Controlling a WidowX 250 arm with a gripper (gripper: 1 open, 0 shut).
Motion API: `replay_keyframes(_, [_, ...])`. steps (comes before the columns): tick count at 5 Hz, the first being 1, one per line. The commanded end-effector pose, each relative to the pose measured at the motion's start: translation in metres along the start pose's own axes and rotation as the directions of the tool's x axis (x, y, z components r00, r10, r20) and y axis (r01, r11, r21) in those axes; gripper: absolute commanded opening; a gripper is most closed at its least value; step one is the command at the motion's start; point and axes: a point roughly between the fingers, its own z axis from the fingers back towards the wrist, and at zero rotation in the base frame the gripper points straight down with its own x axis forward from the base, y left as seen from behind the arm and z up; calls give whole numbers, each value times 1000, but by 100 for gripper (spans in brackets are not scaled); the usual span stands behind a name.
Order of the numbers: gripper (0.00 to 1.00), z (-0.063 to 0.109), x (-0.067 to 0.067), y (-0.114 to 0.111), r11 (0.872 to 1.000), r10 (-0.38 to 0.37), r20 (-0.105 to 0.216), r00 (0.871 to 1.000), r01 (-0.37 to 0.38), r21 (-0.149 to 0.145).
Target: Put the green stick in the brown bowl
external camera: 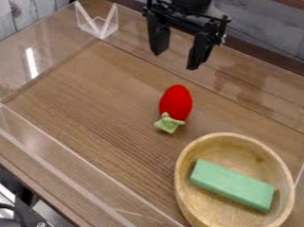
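The green stick (pixel 234 185), a flat mid-green block, lies inside the brown bowl (pixel 198 156), a round light wooden bowl at the front right of the table. It rests slightly slanted on the bowl's floor. My gripper (pixel 178 48) hangs at the back of the table, well above and behind the bowl. Its two dark fingers stand apart with nothing between them, so it is open.
A red strawberry-like toy (pixel 177 100) with a pale green leafy piece (pixel 169 125) stands on the wooden table, between the gripper and the bowl. Clear plastic walls (pixel 95 21) ring the table on all sides.
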Motion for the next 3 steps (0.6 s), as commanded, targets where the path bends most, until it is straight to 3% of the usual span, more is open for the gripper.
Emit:
replay_keyframes(1, [100,-15,-7,-15,996,-92,-22,995,92,0])
replay_keyframes(2, [100,-13,-14,-33,942,-334,-31,942,335,19])
replay_keyframes(3, [100,-10,-30,-54,830,-556,-20,831,556,44])
